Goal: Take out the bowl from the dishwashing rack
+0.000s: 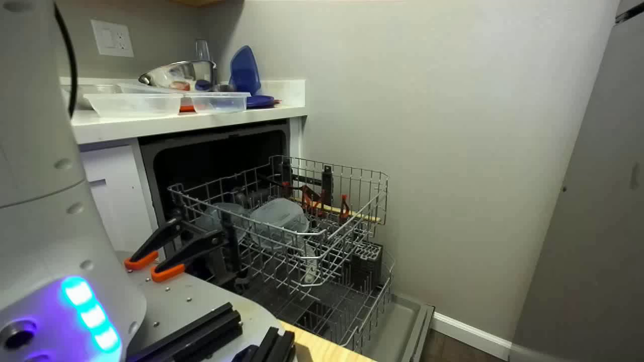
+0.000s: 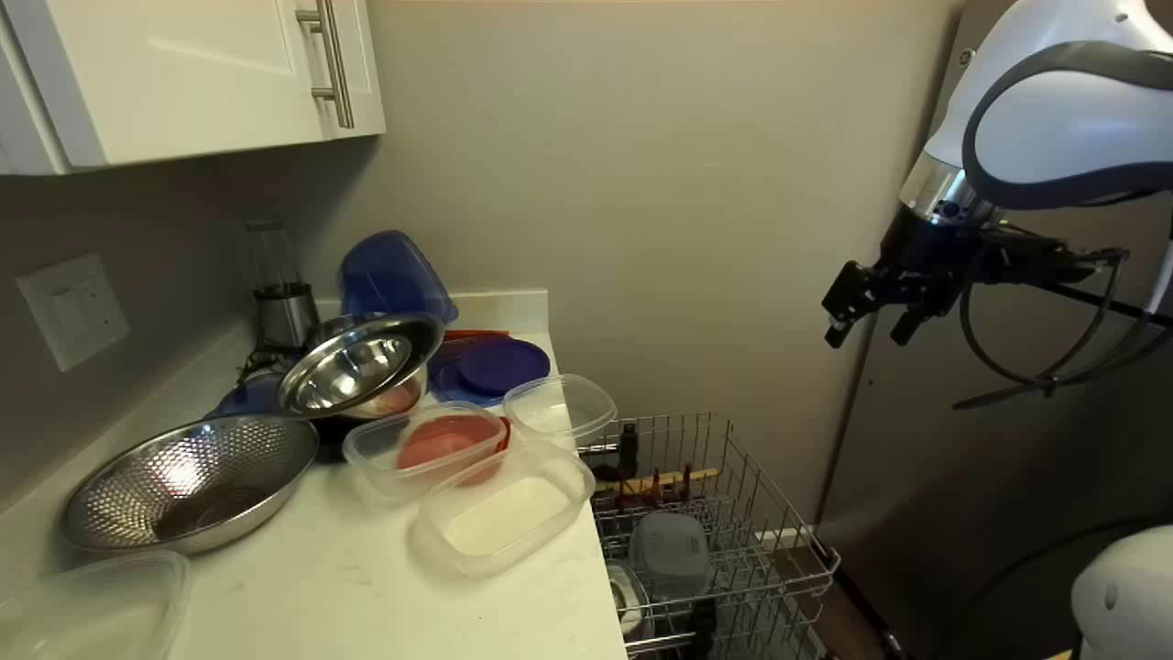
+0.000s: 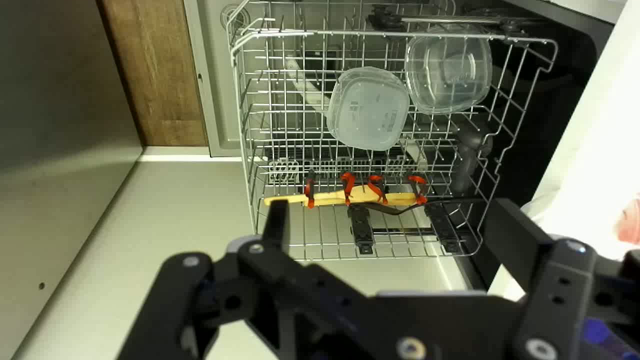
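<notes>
The gripper (image 2: 869,334) hangs at the upper right of an exterior view, on the end of the arm (image 2: 1054,128), its tips pointing down and well apart from the rack (image 3: 300,33). In the wrist view its fingers (image 3: 276,225) show at the bottom, one left of centre and one at the right, with a wide gap between them. The rack fills the upper middle of that view, and the bowl (image 3: 370,110) lies in it above the centre of the frame, whitish, with faint marks on the side that shows. A clear tub (image 3: 450,72) is just beside it, towards the upper right; whether the two touch cannot be told. Lower in the frame, a row of red clips (image 3: 348,179) stands along a yellow strip (image 3: 362,193). The bowl shows in the rack in both exterior views too. In an exterior view the lower rack (image 1: 372,311) juts out below the middle, a dark basket (image 1: 366,259) at its right, and two clamps (image 1: 198,249) show at the lower left. The counter (image 2: 302,596) takes the lower left of an exterior view, with a colander (image 2: 197,477), tubs (image 2: 504,513) and a blue lid (image 2: 504,365) on it.
</notes>
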